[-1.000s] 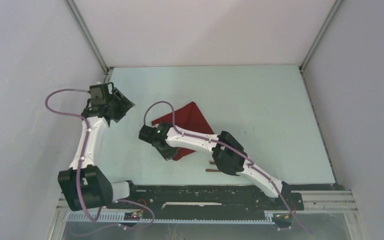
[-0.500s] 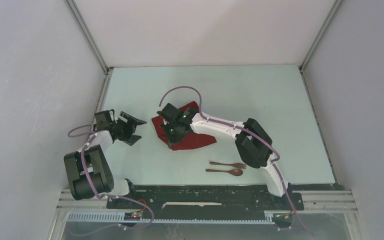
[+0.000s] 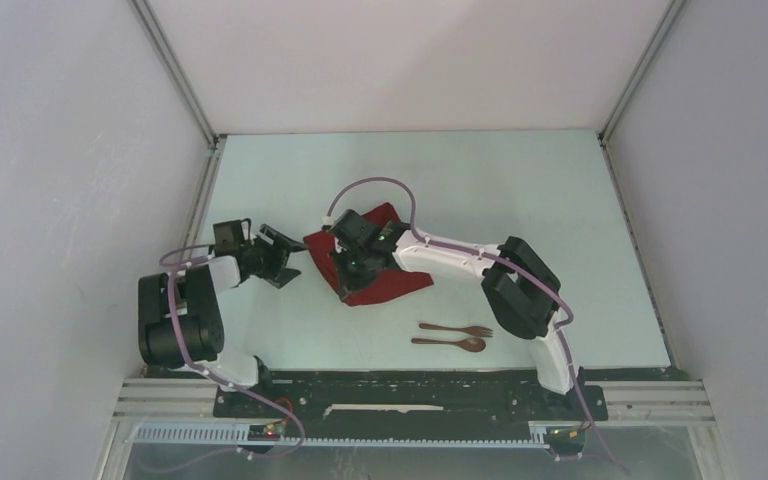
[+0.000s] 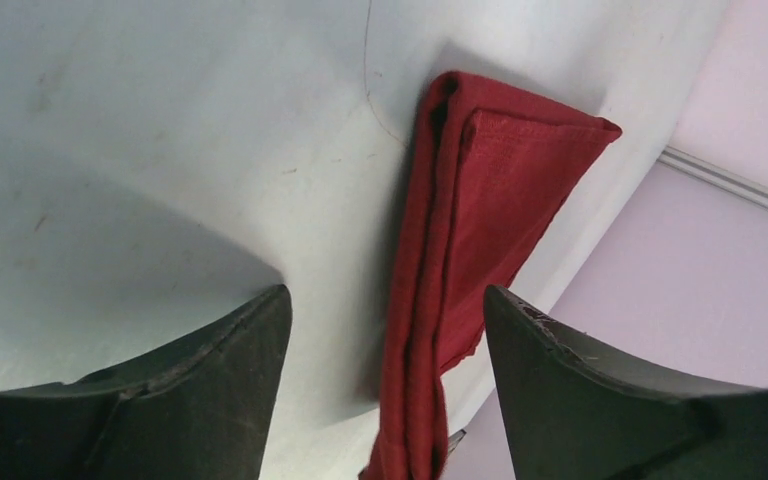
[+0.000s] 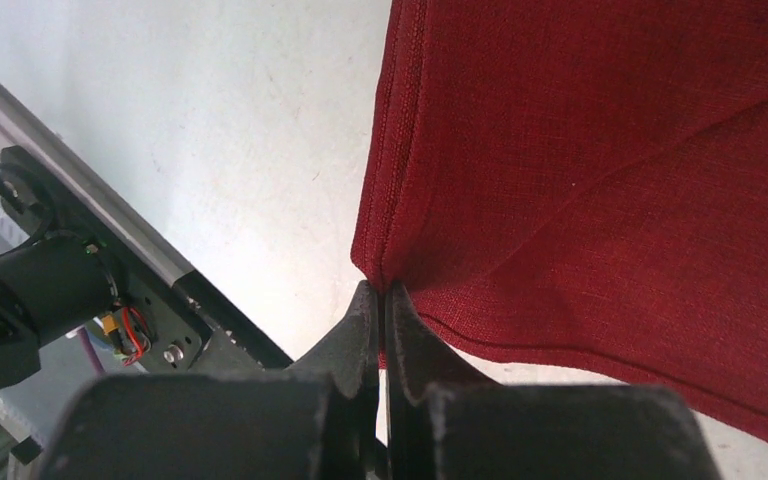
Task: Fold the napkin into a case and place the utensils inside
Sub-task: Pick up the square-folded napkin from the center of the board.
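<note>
The dark red napkin (image 3: 392,272) lies folded on the pale table, left of centre. My right gripper (image 3: 343,276) is shut on its near-left corner; in the right wrist view the jaws (image 5: 381,292) pinch the hem and the napkin (image 5: 610,180) spreads away from them. My left gripper (image 3: 287,262) stands open just left of the cloth, pointing at it. In the left wrist view the napkin (image 4: 465,230) shows edge-on as stacked layers between and beyond the open fingers (image 4: 215,390), untouched. The utensils, a brown fork (image 3: 457,329) and spoon (image 3: 450,343), lie side by side near the front edge.
Pale walls close in the table on three sides, with a metal rail (image 3: 200,200) along the left edge. A black mounting bar (image 3: 410,385) runs along the near edge. The left arm's base (image 5: 40,290) shows in the right wrist view.
My right gripper has lifted the napkin's corner a little. My left arm has swung down from the far left to the cloth's left edge and opened wider.
</note>
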`<state>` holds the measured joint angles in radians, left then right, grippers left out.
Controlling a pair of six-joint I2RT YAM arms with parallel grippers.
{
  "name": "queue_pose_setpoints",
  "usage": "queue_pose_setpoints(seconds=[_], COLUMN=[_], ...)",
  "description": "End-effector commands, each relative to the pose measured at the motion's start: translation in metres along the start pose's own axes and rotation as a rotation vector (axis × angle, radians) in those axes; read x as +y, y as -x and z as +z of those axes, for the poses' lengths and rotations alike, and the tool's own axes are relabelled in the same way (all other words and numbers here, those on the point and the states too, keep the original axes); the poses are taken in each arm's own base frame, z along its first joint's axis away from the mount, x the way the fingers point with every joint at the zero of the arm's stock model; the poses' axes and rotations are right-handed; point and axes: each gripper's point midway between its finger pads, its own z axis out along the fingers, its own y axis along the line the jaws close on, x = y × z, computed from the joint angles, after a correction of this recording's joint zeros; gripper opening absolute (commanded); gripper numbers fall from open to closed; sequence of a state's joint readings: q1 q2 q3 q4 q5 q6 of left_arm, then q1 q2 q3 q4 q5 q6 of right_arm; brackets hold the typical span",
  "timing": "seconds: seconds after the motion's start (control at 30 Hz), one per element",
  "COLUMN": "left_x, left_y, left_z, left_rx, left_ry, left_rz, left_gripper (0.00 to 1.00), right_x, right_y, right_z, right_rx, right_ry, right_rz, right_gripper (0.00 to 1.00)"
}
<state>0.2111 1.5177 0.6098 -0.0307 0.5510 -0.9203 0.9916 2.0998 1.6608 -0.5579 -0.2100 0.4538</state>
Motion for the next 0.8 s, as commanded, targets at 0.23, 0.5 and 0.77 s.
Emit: queue_pose_setpoints(seconds=[0.23, 0.5, 0.77], left_x=[-0.031, -0.029, -0.028], left_y=[0.021, 0.026, 0.026], left_z=[0.026, 0.035, 0.043], left_rx=[-0.067, -0.074, -0.069], left_ry=[-0.059, -0.064, -0.078], left_rz=[0.03, 0.006, -0.02], left_gripper=[0.69, 0.6, 0.51], right_x=[0.016, 0.013, 0.012], right_y=[0.033, 0.034, 0.034], right_z=[-0.047, -0.045, -0.044], right_rx=[-0.135, -0.131, -0.128], right_ry=[0.09, 0.094, 0.098], right_rz=[-0.009, -0.008, -0.008], right_gripper=[0.0, 0.0, 0.0])
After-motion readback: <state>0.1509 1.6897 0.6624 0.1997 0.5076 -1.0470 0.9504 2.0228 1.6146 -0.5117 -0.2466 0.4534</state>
